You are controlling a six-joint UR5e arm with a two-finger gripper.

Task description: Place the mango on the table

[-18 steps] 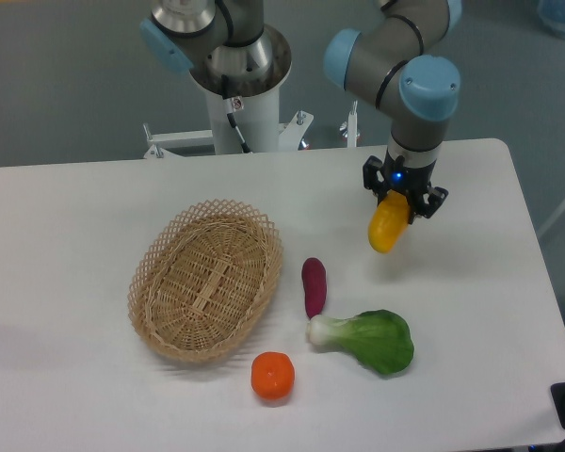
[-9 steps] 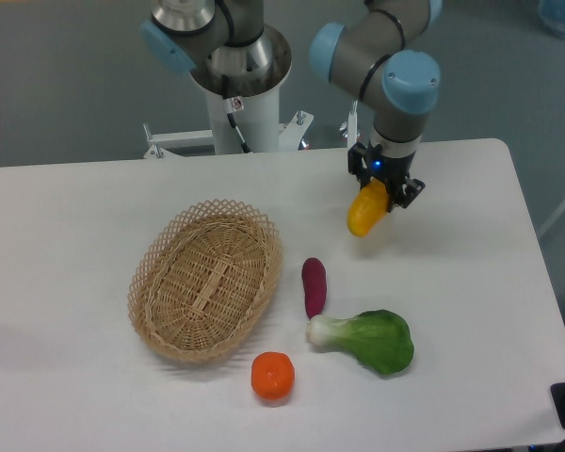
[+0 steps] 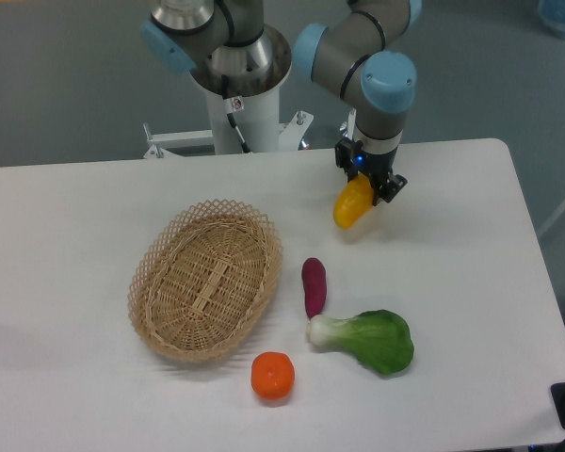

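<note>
The mango (image 3: 350,206) is a yellow-orange oval fruit hanging tilted from my gripper (image 3: 366,185), which is shut on its upper end. It hovers low over the back middle of the white table (image 3: 471,282), right of the basket and above the purple vegetable. I cannot tell whether its lower tip touches the tabletop. The black fingers hide the mango's top.
A woven wicker basket (image 3: 207,279) sits left of centre. A dark purple vegetable (image 3: 314,285), a green leafy vegetable (image 3: 369,340) and a round orange fruit (image 3: 272,375) lie in front. The arm's base column (image 3: 237,89) stands behind the table's back edge.
My gripper has carried the mango leftward and toward the back of the table, from the right-hand side to near the middle. Nothing else has moved.
</note>
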